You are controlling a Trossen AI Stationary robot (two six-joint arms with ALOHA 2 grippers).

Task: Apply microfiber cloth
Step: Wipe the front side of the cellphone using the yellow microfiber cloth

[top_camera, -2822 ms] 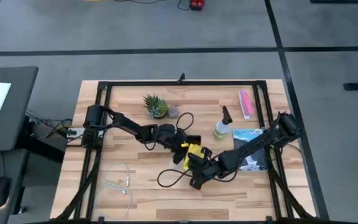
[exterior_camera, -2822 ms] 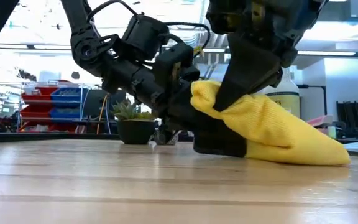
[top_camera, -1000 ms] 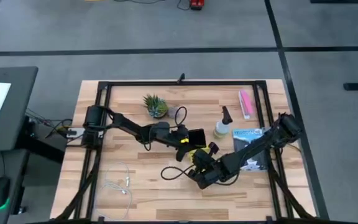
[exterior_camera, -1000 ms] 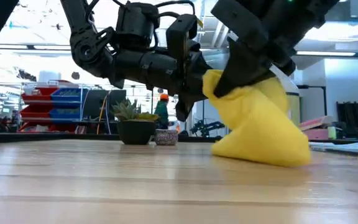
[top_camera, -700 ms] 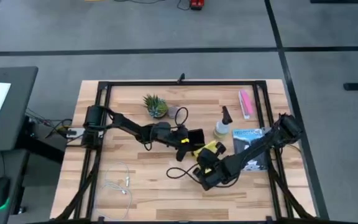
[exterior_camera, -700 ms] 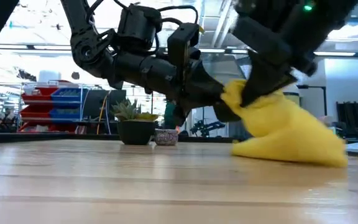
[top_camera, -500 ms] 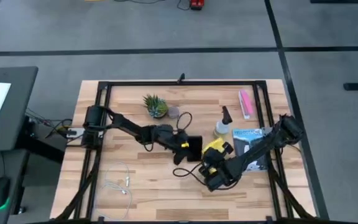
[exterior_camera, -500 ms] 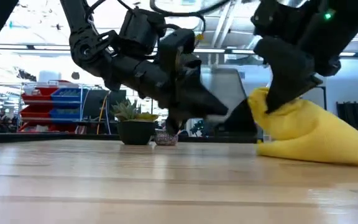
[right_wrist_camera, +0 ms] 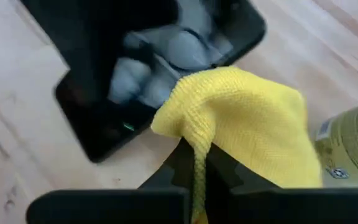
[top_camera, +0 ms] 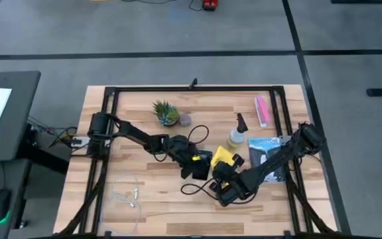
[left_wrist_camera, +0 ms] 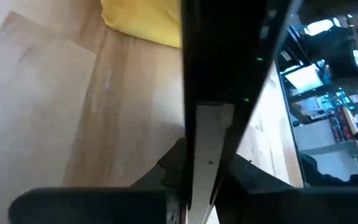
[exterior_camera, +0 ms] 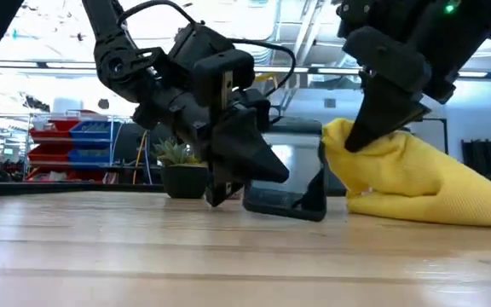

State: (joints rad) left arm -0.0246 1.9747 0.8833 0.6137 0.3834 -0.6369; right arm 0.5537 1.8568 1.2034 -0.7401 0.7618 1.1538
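Near the middle of the surface [top_camera: 138, 192], our left hand [top_camera: 192, 166] pinches the black phone [exterior_camera: 286, 198] edge-down on the wood. Just right of it lies the cloth [exterior_camera: 416, 182], bright yellow and bunched, its peak pinched in our right hand [top_camera: 221, 178].

Overhead, table-level, two close wrist views; all share microfiber cloth [top_camera: 225, 158].

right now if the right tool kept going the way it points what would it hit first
Most likely the black smartphone. The right tool, shut on the microfiber cloth, points toward the phone's screen, which lies just beyond the bunched cloth. The left tool holds that phone. Depth is uncertain.
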